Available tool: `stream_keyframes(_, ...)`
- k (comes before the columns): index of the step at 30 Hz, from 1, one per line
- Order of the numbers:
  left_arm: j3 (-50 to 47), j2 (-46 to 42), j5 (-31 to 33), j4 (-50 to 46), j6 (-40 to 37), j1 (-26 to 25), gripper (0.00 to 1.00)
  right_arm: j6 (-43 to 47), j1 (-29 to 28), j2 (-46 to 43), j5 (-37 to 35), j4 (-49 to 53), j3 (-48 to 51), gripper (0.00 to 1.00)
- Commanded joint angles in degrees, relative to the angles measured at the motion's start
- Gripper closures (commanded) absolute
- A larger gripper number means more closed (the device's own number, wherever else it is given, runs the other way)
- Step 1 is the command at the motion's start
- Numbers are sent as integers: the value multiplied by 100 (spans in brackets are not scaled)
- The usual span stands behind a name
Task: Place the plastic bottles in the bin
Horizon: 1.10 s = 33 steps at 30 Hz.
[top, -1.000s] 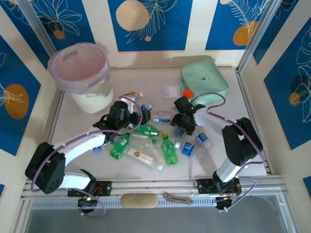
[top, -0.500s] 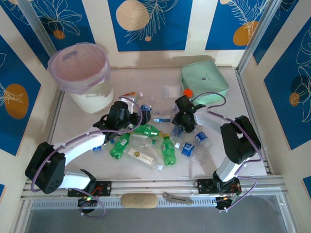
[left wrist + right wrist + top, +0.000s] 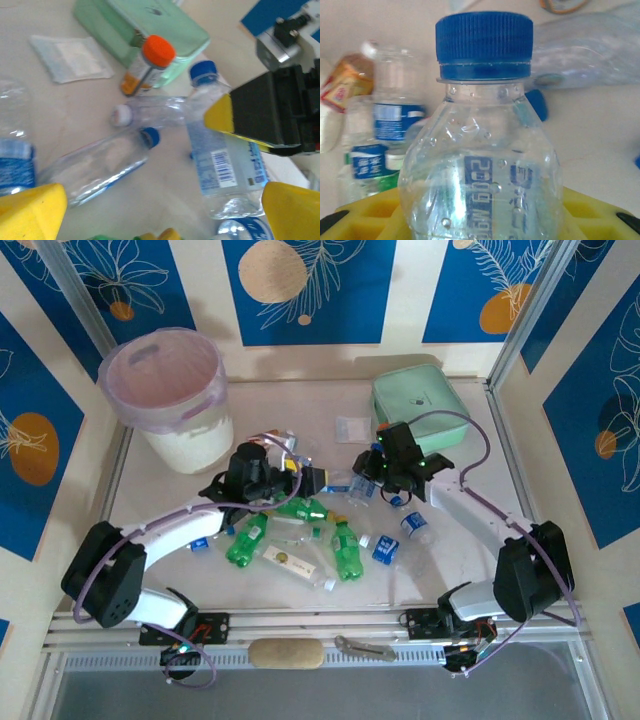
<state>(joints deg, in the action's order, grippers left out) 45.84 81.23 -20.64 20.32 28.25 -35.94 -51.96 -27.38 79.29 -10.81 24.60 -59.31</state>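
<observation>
— Closing is done: our right hand point(image 3: 372, 475) now grips the blue-capped bottle point(image 3: 480, 165) below its shoulder, where a second ago its jaws stood half open over the pile.
— And our left hand point(image 3: 303, 476)?
— Spread wide, holding nothing, near the right one at its nine o'clock, above the loose bottles point(image 3: 300, 530).
— So we have the pick?
— We judge so; the carry comes next. The bin point(image 3: 190, 448) stands at ten o'clock on the counter point(image 3: 160, 500), well apart, with our left arm between. Most bottles lie unpicked.
</observation>
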Motion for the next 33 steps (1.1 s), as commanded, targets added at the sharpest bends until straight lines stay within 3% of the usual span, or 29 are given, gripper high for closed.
stream_keyframes(1, 275, 102, -841, 597, 118, -128, 0, 213, -60, -7, 444, -271, -339, 55)
stream_keyframes(20, 777, 934, -1276, 646, 195, -440, 2, 299, -315, 89, 861, -332, -766, 55)
stream_keyframes(26, 799, 1087, -1180, 778, 318, -440, 15, 315, -339, 54, 844, -315, -741, 56)
stream_keyframes(33, 733, 1205, -1210, 902, 473, -440, 41, 286, -355, 12, 884, -400, -674, 55)
